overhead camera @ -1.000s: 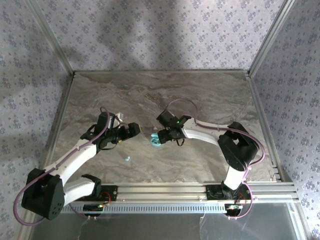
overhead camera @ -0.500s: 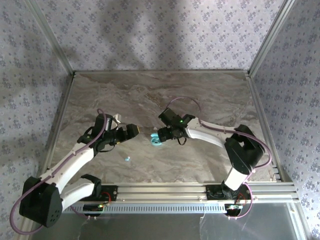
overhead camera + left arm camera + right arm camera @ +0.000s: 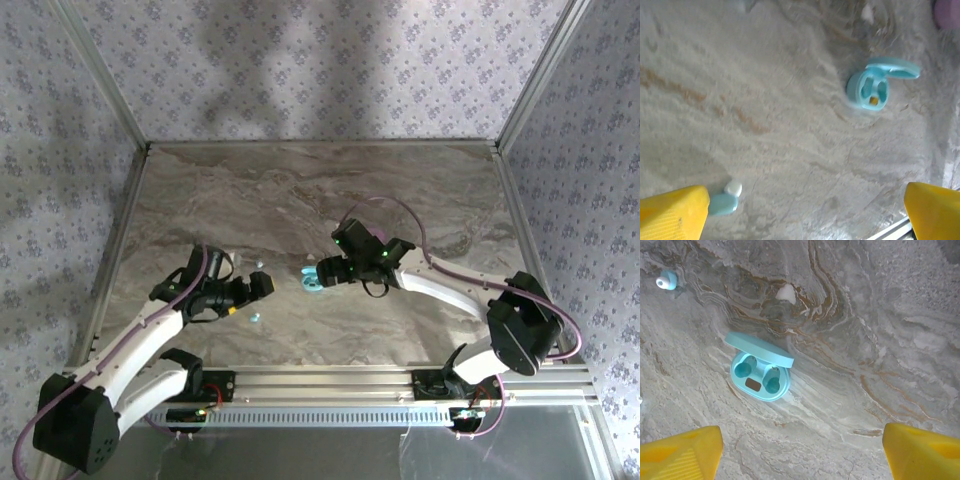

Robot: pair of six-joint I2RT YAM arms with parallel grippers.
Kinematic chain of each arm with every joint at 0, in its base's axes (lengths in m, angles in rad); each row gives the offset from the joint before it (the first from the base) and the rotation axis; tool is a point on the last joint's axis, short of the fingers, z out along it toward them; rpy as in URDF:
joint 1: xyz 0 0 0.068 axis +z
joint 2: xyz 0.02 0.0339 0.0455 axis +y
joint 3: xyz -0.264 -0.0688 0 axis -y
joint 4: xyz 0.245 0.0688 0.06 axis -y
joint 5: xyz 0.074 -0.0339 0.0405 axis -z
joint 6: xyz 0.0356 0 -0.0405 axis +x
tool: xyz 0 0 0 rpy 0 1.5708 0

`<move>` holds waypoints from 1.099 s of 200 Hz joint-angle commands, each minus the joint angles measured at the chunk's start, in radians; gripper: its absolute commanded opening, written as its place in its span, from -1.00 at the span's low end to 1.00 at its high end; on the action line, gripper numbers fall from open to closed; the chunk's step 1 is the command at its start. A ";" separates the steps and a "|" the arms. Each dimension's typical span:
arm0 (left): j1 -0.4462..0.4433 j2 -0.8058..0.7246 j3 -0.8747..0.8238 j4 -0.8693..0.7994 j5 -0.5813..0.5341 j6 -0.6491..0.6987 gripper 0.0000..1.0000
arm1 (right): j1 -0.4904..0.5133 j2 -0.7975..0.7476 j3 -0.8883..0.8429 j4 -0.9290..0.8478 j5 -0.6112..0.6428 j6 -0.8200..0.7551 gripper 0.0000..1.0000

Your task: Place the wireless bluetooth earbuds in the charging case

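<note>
Looking from top: open charging case (image 3: 313, 279) mid-frame, earbud (image 3: 255, 318) lower left of it. L wrist: left gripper (image 3: 804, 210) spread wide, earbud (image 3: 722, 204) bottom left, just beside one finger (image 3: 675, 212); clipped approach could flick it away. R wrist: right gripper (image 3: 801, 452) wide, empty, charging case (image 3: 761, 375) centre-left.

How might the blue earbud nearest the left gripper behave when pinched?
The earbud looks tiny and glossy, so it may slip from a pinch. Rounded and loose on the smooth table, it probably skids or rolls if nudged.
</note>
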 commanded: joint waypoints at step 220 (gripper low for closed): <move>-0.033 0.122 -0.102 0.168 0.107 -0.098 0.99 | 0.009 -0.024 -0.022 0.018 -0.025 0.031 0.56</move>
